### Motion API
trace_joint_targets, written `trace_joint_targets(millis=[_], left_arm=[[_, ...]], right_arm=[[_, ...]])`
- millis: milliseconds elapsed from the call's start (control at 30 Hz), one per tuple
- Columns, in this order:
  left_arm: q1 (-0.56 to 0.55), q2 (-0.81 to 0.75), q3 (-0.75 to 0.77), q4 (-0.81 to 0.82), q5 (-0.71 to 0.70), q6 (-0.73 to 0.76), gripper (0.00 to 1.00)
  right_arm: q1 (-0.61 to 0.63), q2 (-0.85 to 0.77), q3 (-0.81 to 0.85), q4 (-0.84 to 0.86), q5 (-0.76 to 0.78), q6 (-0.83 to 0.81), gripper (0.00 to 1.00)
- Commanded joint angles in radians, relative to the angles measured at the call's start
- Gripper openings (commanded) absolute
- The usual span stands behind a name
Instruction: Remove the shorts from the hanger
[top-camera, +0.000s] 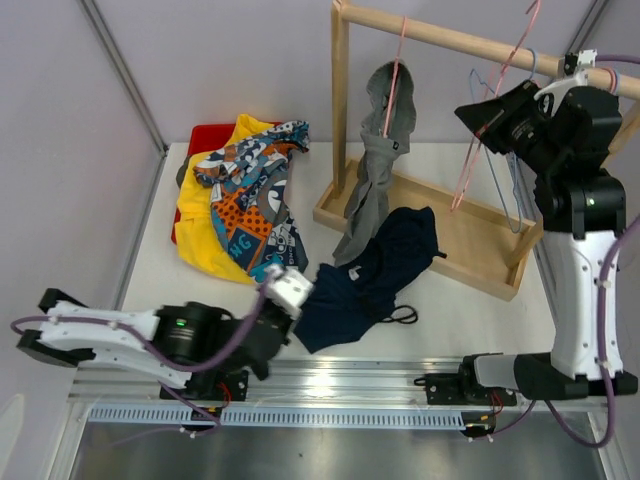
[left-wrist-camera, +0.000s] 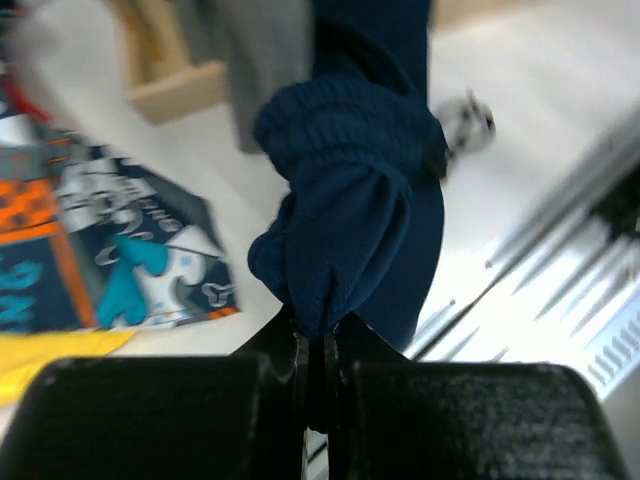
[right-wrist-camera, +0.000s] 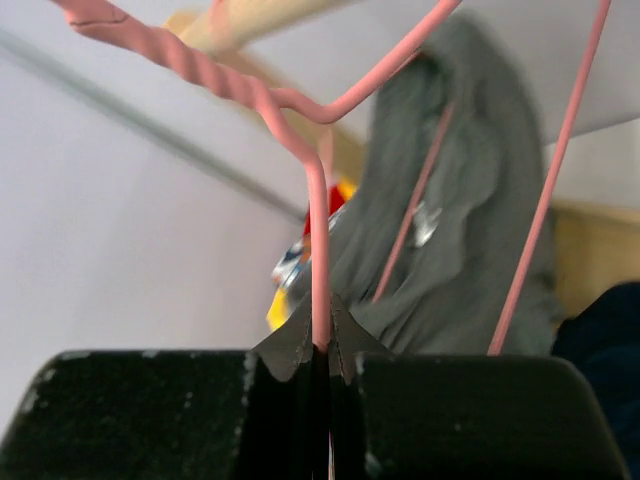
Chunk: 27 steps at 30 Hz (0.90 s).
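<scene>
Left tool (left-wrist-camera: 315, 338) is clamped shut on a bunched fold of the navy shorts (left-wrist-camera: 350, 200); no gap shows at its tips in the left wrist view. In the top view the navy pair is held up off the table, low centre, its far end draped over the lip of the wooden rack base (top-camera: 470, 240), w/ no hanger in it. Right tool (right-wrist-camera: 322, 335), upper right of the top view, is pinched tight on the wire of a bare pink hanger (right-wrist-camera: 318, 200) under the rail (top-camera: 440, 35).

Judged step: drag the navy pair clear to the pile of finished pairs, i.e. the yellow shorts (top-camera: 200, 235) and cartoon-print shorts (top-camera: 250, 190) at left centre.

To do it well:
- Lift before hauling, so the far end clears the base lip instead of snagging.
- Pull slowly; the pinch is on a thin fold and could slip.
- Let go only once the cloth is fully off the base.
- The right arm should hold its hanger steady, away from the grey shorts (top-camera: 380, 160), which hang on a second pink hanger (top-camera: 398, 60) upper centre and are prob. next.
</scene>
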Motion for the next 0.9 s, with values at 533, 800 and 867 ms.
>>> trace_joint_targets(millis=[533,800,867], left_arm=[[0.746,-0.121,0.45,0.301,0.065,0.637,0.0],[1.27,0.273,0.808,0.326,0.444,0.517,0.0],[1.351,0.365,0.897,0.33,0.497,0.497,0.0]], right_arm=[[-0.126,-0.192,-0.61,0.329,-0.229,0.073,0.0],[-0.126,-0.318,-0.745,0.254,-0.235,0.036,0.14],[-0.126,-0.35,-0.763,0.233,-0.229,0.016,0.26]])
